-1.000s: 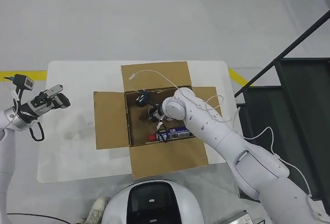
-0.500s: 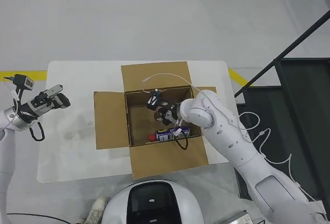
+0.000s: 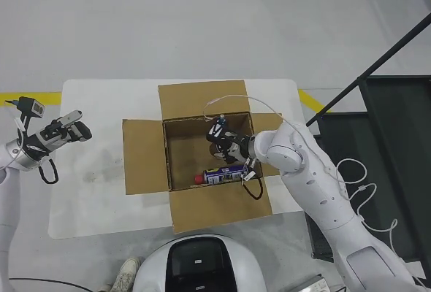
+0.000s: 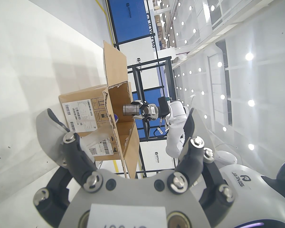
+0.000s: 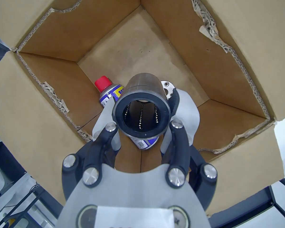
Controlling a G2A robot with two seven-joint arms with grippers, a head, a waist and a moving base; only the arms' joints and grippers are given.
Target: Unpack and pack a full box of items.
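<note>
Right wrist view: right hand (image 5: pixel 143 113) tight around a metal cylinder (image 5: pixel 142 88), perhaps a bearing, over the box (image 5: pixel 61 24).

**Inspector:** Position of the box?

**Clerk:** The box (image 3: pixel 144 156) stands on the table (image 3: pixel 91 197) at the centre of the frame, with its four flaps folded outward.

**Inspector:** Contents?

**Clerk:** One spray can (image 3: pixel 226 175) lies on the box floor along the wall nearest the frame's lower edge, its cap toward frame left. The cylinder (image 5: pixel 141 110) sits over the opening, right of its middle, between the fingers of the right gripper (image 5: pixel 142 111).

**Inspector:** Outside the box?

**Clerk:** The left gripper (image 3: pixel 77 124) is at frame left, over the table's left margin and well apart from the box. The steps (image 3: pixel 391 146) stand beyond the table at frame right.
</note>
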